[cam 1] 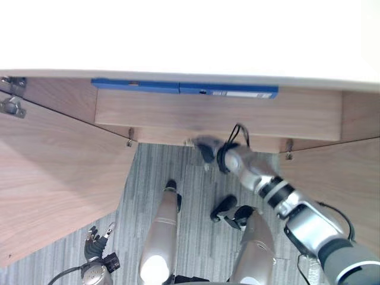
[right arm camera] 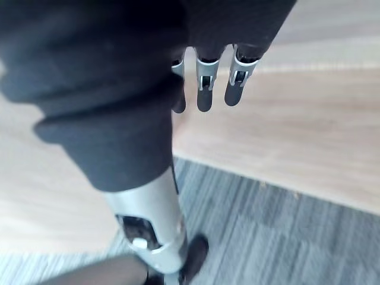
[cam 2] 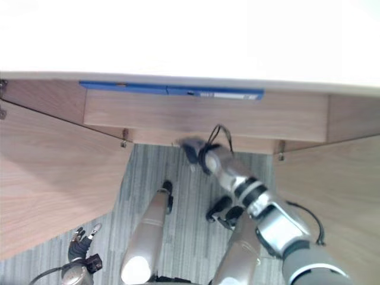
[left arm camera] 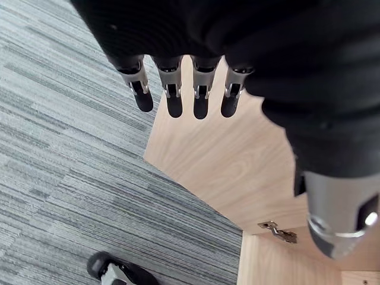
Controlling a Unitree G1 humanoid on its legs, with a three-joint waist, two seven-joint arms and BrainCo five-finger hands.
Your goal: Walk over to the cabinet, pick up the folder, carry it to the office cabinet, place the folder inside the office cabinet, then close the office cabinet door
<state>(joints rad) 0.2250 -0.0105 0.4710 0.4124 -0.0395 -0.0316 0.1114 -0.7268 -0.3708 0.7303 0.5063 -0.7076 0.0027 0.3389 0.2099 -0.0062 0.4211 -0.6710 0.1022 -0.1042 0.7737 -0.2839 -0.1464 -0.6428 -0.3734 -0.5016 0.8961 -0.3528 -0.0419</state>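
We see the thin blue folder (cam 1: 184, 88) lying flat on the pale wooden shelf (cam 1: 219, 116) of the white-topped, wood-grain office cabinet (cam 1: 190, 35). It is tucked just under the top, so only its long edge shows. It sits above and beyond our right hand (cam 1: 205, 148), well apart from it.

That hand hangs just in front of the shelf's lower front edge. In its wrist view the fingers (right arm camera: 205, 89) run straight and it holds nothing. We judge the placing done: the folder rests on its own, so the hand has no reason to grip.

On either side of the right hand the cabinet's two wooden doors swing wide: the left door (cam 1: 53, 178), with its metal hinges (cam 1: 12, 107), and the right door (cam 1: 338, 178). We take it they were opened to let the folder in, and closing them is what remains.

Our left hand (cam 1: 94, 246) hangs low beside the left door's outer edge, over the grey striped carpet (cam 1: 196, 178). Its fingers (left arm camera: 172, 98) are loose, straight and empty. So close to that panel, it looks well placed to push it shut, while the right hand is nearer the right door.
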